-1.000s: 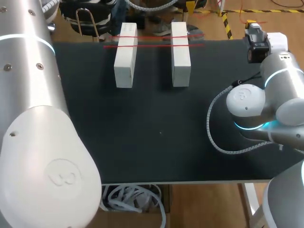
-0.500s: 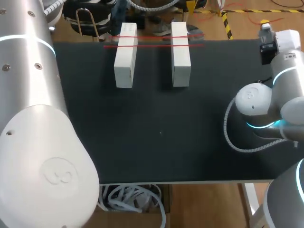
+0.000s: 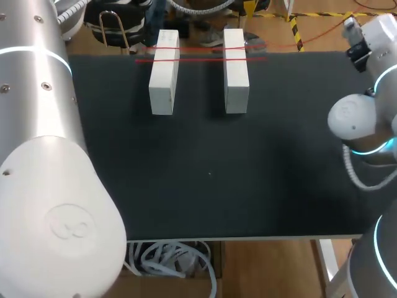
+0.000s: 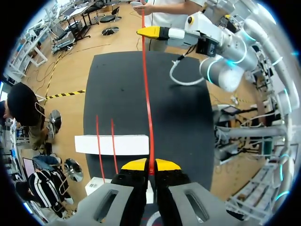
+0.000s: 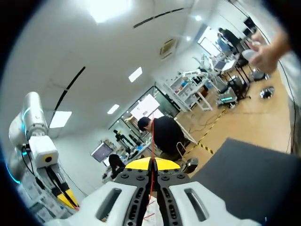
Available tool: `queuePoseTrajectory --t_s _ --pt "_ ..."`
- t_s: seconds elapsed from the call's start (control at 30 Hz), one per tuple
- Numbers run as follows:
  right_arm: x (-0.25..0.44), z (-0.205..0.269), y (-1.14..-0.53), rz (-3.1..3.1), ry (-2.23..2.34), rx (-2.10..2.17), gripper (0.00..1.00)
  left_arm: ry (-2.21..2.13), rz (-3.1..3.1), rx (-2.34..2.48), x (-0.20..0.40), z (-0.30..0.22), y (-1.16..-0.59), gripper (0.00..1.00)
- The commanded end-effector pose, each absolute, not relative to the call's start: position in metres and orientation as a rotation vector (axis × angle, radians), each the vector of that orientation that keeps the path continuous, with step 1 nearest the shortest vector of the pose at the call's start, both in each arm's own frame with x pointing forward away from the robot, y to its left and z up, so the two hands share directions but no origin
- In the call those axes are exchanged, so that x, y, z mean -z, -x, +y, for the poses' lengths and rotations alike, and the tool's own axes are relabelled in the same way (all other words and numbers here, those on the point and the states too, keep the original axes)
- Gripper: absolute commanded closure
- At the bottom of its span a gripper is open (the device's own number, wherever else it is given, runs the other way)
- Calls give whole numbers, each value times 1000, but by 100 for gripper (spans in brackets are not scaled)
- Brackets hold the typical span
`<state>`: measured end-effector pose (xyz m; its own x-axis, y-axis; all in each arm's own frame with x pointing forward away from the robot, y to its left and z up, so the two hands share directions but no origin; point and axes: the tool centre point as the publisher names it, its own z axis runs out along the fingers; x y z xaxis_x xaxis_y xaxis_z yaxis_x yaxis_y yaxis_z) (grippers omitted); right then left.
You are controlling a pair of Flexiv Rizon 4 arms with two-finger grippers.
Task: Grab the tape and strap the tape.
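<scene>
**A:** What are the left fingers (image 4: 136, 165) doing?

**B:** They are pressed together on the tape (image 4: 146, 103), pinching its red band between the yellow tips. The right fingers (image 5: 141, 165) are closed on the same band. It shows as a thin red line rising between them.

**A:** Which way does the tape run from the left fingers?

**B:** Straight ahead. In the left wrist view it passes the end of the nearer of the white blocks (image 4: 113, 144). It then goes on over the counter (image 4: 122, 84) to the right arm's yellow tips, far beyond the blocks.

**A:** So its long axis crosses the blocks?

**B:** Yes, square to their length. That makes it parallel to the two laid strips (image 4: 106, 141) already strapped over both blocks. It sits beside them, towards the blocks' other end.

**A:** Is it resting on the blocks?

**B:** I cannot tell. It looks stretched above them rather than lying on them.

**A:** Which arm is nearer the blocks?

**B:** The left. The right arm sits well apart from them, at the counter's far corner.

**A:** And what would the next move need?

**B:** My guess is that both ends come down together, so the band stays taut and parallel to the laid strips.
</scene>
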<state>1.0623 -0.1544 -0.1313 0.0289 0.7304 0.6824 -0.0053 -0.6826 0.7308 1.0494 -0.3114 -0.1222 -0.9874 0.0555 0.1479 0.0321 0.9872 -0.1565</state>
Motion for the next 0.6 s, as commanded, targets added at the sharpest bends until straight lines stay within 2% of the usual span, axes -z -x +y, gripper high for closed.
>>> queuePoseTrajectory --t_s 0.03,0.6 --pt "119 -164 -1065 1061 -1644 -1522 100 65 -2976 -219 120 -313 -1051 100" --pt "103 -138 -1075 1719 -1090 -1055 100 65 -2976 -219 120 -313 -1051 100"
